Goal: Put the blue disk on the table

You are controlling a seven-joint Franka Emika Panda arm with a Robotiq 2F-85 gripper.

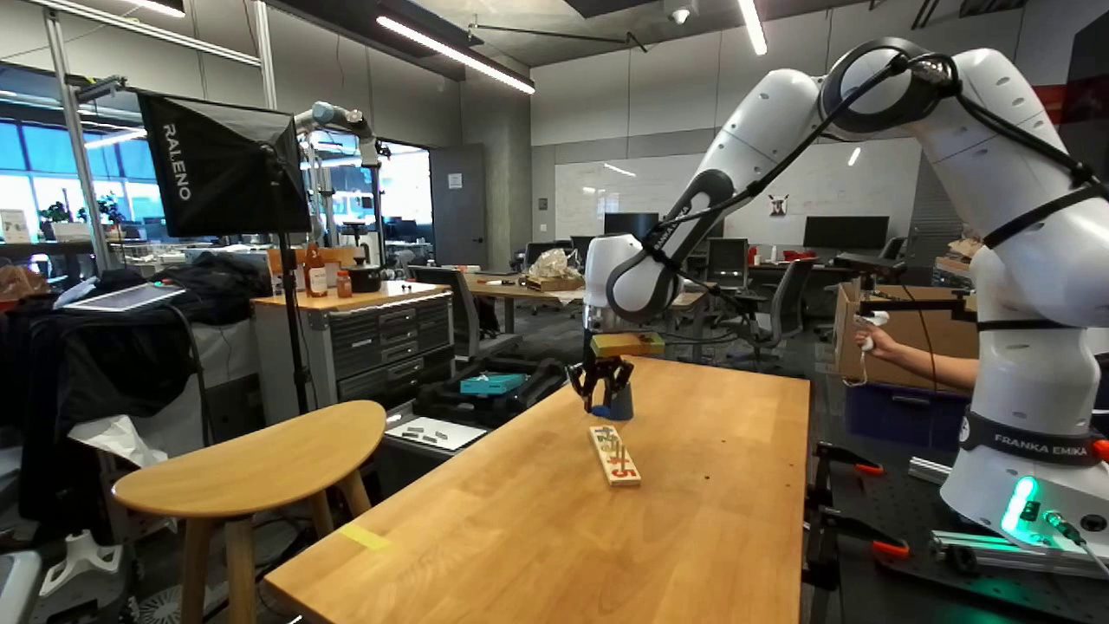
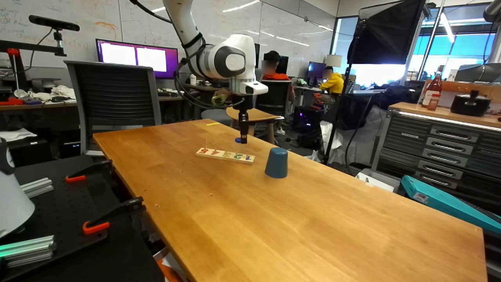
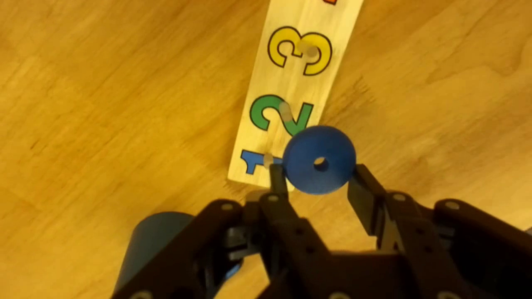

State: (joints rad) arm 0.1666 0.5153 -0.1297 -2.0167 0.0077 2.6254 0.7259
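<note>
Inside the grip of my end effector [image 3: 319,178], pinched by its rim, sits the blue disk [image 3: 305,161]. The counter [image 3: 124,104] lies below; but in the wrist view the disk overlaps one end of the numbered board [image 3: 297,85], so I judge that lowering needs first a sideways step.
</note>
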